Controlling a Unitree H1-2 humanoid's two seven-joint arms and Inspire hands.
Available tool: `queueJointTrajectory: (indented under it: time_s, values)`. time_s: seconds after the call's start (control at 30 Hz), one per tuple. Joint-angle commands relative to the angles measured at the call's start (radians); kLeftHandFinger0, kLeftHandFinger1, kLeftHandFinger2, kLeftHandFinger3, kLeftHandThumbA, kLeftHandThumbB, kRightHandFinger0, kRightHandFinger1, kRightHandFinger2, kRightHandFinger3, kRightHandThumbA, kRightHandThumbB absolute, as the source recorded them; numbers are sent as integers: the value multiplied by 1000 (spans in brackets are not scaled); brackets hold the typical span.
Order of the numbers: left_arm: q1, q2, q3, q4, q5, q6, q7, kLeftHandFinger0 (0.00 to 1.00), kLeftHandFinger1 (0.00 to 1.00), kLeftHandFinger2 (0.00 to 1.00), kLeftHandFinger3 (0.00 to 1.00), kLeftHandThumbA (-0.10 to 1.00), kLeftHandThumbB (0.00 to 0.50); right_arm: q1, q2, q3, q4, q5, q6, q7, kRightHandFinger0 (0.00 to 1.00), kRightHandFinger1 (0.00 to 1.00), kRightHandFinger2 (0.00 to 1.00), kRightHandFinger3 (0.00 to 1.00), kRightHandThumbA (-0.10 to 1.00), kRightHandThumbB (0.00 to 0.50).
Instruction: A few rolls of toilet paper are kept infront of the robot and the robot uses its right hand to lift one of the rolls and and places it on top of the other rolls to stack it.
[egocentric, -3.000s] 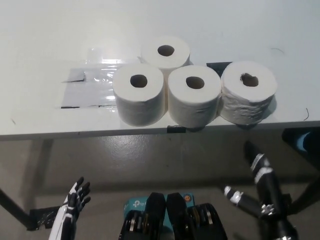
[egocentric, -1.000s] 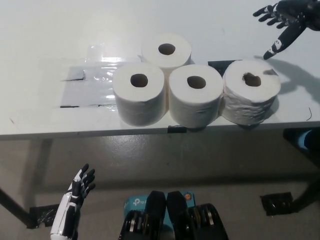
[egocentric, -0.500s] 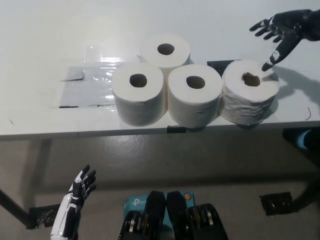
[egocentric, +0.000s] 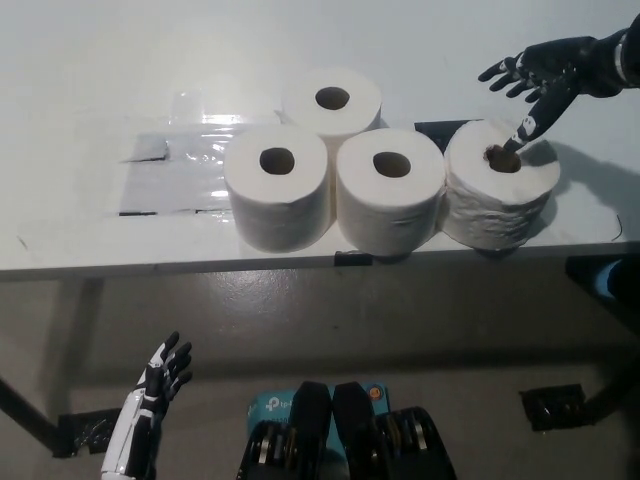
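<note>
Hovering spread open, right hand (egocentric: 548, 75) fingertip touches rightmost roll (egocentric: 501, 196).

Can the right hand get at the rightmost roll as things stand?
Probably yes: the right hand is open directly over the rightmost roll, one of its fingers at the core hole. Nothing lies between them, and the roll's right side is free.

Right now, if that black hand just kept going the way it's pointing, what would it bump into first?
Most likely the rightmost toilet roll: the right hand, fingers spread, has one fingertip at the roll's core hole. Whether it already touches is unclear from above.
</note>
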Motion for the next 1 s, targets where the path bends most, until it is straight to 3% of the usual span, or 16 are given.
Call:
queueJointTrajectory:
  time_s: [0.0,0.27,0.37,0.5,0.7,0.97]
  values:
    - [11,6,-2,-29,-4,-32,-8,1000,1000,1000,1000,1000,66,-59,-6,-20,8,-25,-35,-29,1000,1000,1000,1000,925,337]
    - [12,7,-3,-23,-4,-45,-10,1000,1000,1000,1000,1000,68,-61,0,-31,8,-37,-5,-27,1000,1000,1000,1000,898,349]
    - [13,8,-3,-22,-5,-47,-12,1000,1000,1000,1000,1000,70,-56,2,-46,3,-30,-11,-22,1000,1000,1000,1000,859,327]
    - [15,10,-3,-24,-4,-44,-11,1000,1000,1000,1000,1000,72,-57,2,-27,4,-65,-34,-34,1000,1000,1000,1000,907,353]
    - [17,8,-3,-22,-1,-46,-10,1000,1000,1000,1000,1000,82,-57,10,-46,29,-55,-22,-30,1000,1000,1000,1000,851,360]
    - [23,6,-3,-32,2,-35,-7,1000,1000,1000,1000,1000,79,-67,25,-36,82,-77,-52,-51,1000,1000,1000,1000,854,379]
